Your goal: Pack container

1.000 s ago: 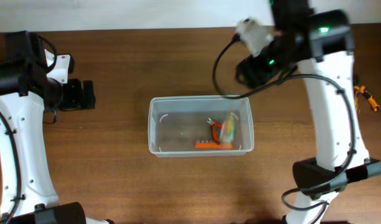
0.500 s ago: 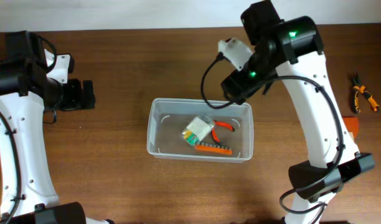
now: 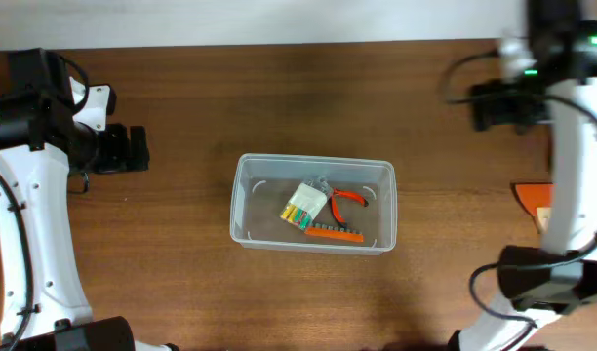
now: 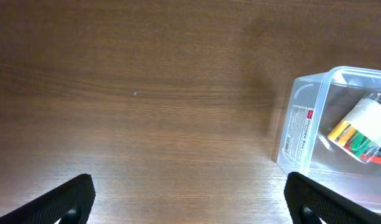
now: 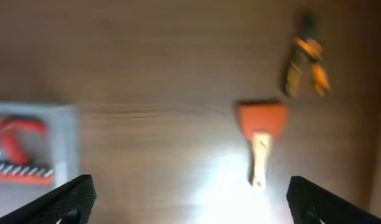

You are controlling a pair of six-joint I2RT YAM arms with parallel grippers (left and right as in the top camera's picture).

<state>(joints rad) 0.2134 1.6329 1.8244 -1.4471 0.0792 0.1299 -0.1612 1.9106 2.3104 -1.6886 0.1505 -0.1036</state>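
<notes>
"While the right tool (image 5: 190, 208) hangs over bare wood with its two fingers spread wide, is anything in it?"

"No, nothing sits between them. My guess is that it stands that way to go for the orange scraper (image 5: 260, 121) with the pale handle, or the orange-and-black pliers (image 5: 304, 65) beyond it. Both lie loose on the surface (image 3: 181, 88), well apart from the container (image 3: 242, 205)."

"And the left tool (image 4: 190, 208)?"

"Fingers apart too, and empty. It sits well left of the tub, probably to keep out of the way."

"Where is the container?"

"Mid-surface, between the two arms, upright and open-topped. It is a clear, slightly cloudy rectangular tub with rounded corners and a rim, and a printed label (image 4: 301, 127) on its left end wall."

"What's inside?"

"A white pack (image 3: 304, 206) with yellow and green pieces, red-handled cutters (image 3: 349, 197) beside it, and an orange strip of bits (image 3: 335, 233) along the near wall. Packing looks partway done."
</notes>
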